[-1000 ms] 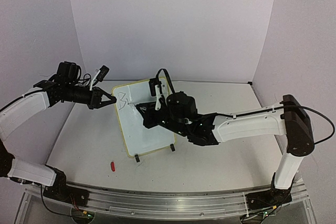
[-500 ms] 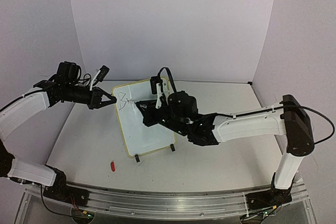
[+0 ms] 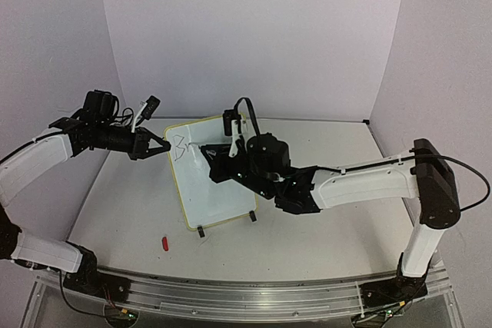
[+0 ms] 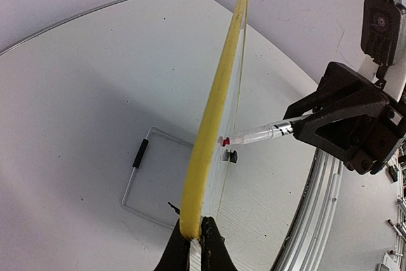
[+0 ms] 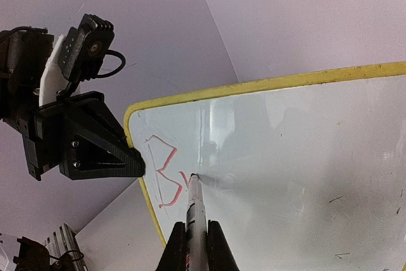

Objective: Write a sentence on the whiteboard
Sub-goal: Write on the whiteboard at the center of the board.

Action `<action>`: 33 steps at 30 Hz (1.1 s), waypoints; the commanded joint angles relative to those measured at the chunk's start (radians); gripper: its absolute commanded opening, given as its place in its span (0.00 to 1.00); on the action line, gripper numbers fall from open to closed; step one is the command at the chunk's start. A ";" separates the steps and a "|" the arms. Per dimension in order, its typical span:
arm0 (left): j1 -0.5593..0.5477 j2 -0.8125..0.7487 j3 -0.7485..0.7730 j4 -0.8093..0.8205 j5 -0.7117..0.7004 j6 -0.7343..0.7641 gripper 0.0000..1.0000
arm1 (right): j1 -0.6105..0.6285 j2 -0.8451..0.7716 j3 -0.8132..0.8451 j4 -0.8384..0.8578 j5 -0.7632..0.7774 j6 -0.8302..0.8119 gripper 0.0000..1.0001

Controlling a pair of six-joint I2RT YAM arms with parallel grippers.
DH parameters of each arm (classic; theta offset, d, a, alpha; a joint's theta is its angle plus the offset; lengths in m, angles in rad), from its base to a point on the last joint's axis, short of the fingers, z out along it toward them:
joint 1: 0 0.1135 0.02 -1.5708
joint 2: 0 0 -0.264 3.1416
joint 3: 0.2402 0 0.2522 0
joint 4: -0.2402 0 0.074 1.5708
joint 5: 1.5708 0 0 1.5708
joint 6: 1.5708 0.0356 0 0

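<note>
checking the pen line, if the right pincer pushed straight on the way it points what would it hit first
The whiteboard. The marker in the right pincer has its tip on the board face, it seems, just beside the red B.

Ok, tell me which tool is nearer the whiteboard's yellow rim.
Left. The left tool is shut on the yellow rim itself; the right tool holds a marker whose tip touches the whiteboard further in.

Arms outstretched, left claw (image 4: 193, 238) and right claw (image 5: 193, 236) pinched tight.
</note>
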 commanded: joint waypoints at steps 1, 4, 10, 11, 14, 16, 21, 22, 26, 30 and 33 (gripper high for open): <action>-0.010 0.015 -0.009 -0.023 -0.052 0.039 0.00 | -0.014 -0.026 -0.022 0.005 0.082 0.021 0.00; -0.010 0.012 -0.009 -0.022 -0.051 0.039 0.00 | -0.014 -0.030 -0.030 0.002 0.080 0.029 0.00; -0.009 0.011 -0.011 -0.023 -0.053 0.040 0.00 | -0.014 -0.039 -0.024 0.002 0.034 0.009 0.00; -0.010 0.011 -0.011 -0.023 -0.054 0.040 0.00 | -0.014 -0.043 -0.022 0.002 0.019 0.000 0.00; -0.010 0.007 -0.012 -0.023 -0.057 0.039 0.00 | -0.013 -0.059 -0.024 0.003 -0.021 -0.019 0.00; -0.011 0.005 -0.012 -0.023 -0.059 0.039 0.00 | -0.013 -0.078 -0.033 0.001 -0.048 -0.028 0.00; -0.012 0.003 -0.012 -0.023 -0.062 0.039 0.00 | -0.013 -0.132 -0.057 -0.031 -0.088 -0.040 0.00; -0.013 0.002 -0.013 -0.023 -0.063 0.039 0.00 | -0.013 -0.142 -0.060 -0.039 -0.093 -0.041 0.00; -0.016 -0.001 -0.014 -0.024 -0.068 0.039 0.00 | -0.021 -0.173 -0.074 -0.063 -0.121 -0.038 0.00; -0.018 0.001 -0.014 -0.024 -0.069 0.040 0.00 | -0.040 -0.171 -0.078 -0.065 -0.150 -0.019 0.00; -0.020 0.000 -0.014 -0.026 -0.072 0.039 0.00 | -0.046 -0.154 -0.068 -0.065 -0.159 -0.018 0.00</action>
